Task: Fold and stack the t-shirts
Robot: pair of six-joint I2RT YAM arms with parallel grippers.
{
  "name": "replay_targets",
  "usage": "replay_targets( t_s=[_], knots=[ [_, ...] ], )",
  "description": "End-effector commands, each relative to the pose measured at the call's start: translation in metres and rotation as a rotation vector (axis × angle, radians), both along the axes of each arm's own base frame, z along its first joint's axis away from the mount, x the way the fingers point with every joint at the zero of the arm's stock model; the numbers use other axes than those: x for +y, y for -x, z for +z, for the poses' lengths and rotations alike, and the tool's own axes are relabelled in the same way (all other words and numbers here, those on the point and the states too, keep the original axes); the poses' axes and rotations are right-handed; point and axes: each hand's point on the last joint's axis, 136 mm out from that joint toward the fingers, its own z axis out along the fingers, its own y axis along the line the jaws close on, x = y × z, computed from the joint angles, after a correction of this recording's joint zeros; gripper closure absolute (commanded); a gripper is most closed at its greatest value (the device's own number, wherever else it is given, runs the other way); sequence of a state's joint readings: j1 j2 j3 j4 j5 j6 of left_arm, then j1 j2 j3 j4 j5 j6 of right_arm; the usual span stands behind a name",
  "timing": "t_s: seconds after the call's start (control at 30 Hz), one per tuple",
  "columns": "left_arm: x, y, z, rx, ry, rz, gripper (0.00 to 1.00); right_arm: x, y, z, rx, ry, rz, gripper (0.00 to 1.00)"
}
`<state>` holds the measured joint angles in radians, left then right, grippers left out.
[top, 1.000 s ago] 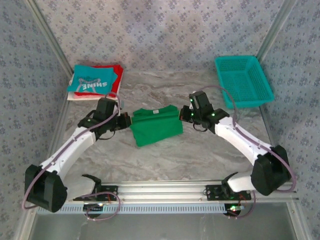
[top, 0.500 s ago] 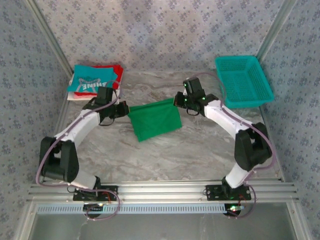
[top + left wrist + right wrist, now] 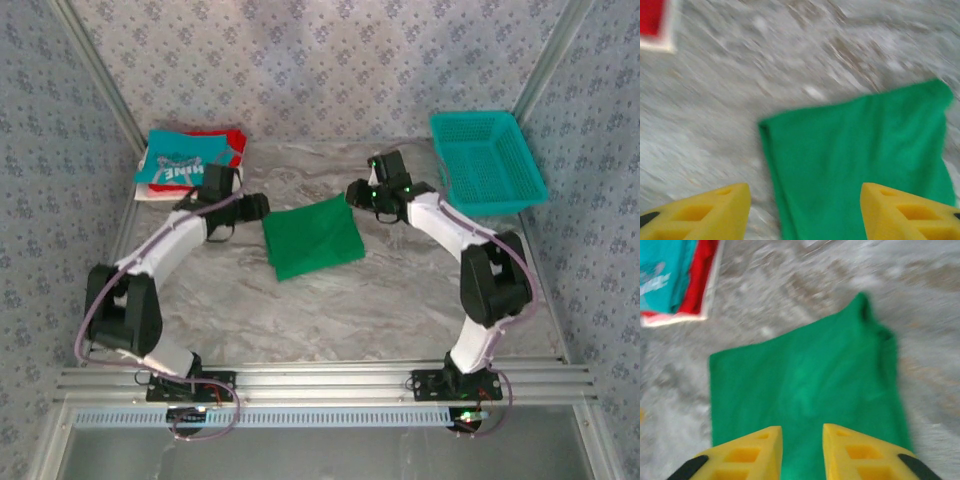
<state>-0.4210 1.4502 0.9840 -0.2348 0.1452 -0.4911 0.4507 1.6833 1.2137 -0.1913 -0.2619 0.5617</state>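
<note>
**Left tool [image 3: 255,207] and right tool [image 3: 357,193] both free of cloth**

In the left wrist view, the left tool's fingers stand wide apart. In the right wrist view, the right tool's fingers are only narrowly apart. Neither grips anything.

The folded plain bright green cloth t-shirt [image 3: 313,237] lies flat mid-table, with the left tool at its 10 o'clock corner and the right tool at its 1 o'clock corner.

To stack it well, I would pinch every layer at both far corners. I would then lift it level and carry it to the pile of folded teal, red and white t-shirts [image 3: 190,165] at 10 o'clock.

The teal plastic mesh basket [image 3: 487,160] at 2 o'clock looks empty.
</note>
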Motion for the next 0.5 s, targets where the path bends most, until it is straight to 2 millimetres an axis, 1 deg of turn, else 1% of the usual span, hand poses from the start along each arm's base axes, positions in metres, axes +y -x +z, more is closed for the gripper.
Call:
replay_targets(
  t_s=[0.0, 0.07, 0.1, 0.17, 0.27, 0.33, 0.4, 0.47],
  knots=[
    [-0.029, 0.005, -0.014, -0.018, 0.095, 0.002, 0.46, 0.017, 0.005, -0.021, 0.039, -0.062, 0.074, 0.76],
    [-0.041, 0.009, -0.031, -0.005, 0.097, -0.009, 0.48, 0.024, -0.007, -0.031, 0.062, -0.058, 0.086, 0.78],
    [-0.046, 0.010, -0.039, 0.003, 0.100, -0.017, 0.49, 0.029, -0.012, -0.039, 0.075, -0.066, 0.093, 0.78],
    [-0.048, 0.010, -0.056, 0.025, 0.097, -0.012, 0.50, 0.037, -0.024, -0.053, 0.091, -0.067, 0.103, 0.79],
    [-0.038, 0.011, -0.081, 0.050, 0.075, 0.043, 0.52, 0.040, -0.044, -0.078, 0.129, -0.057, 0.082, 0.81],
    [-0.030, 0.014, -0.092, 0.061, 0.052, 0.071, 0.52, 0.036, -0.054, -0.093, 0.146, -0.046, 0.052, 0.82],
    [-0.021, 0.018, -0.103, 0.071, 0.023, 0.096, 0.52, 0.029, -0.058, -0.108, 0.169, -0.003, 0.016, 0.82],
    [-0.014, 0.020, -0.111, 0.085, 0.006, 0.110, 0.53, 0.025, -0.056, -0.118, 0.186, 0.020, 0.002, 0.82]
  ],
)
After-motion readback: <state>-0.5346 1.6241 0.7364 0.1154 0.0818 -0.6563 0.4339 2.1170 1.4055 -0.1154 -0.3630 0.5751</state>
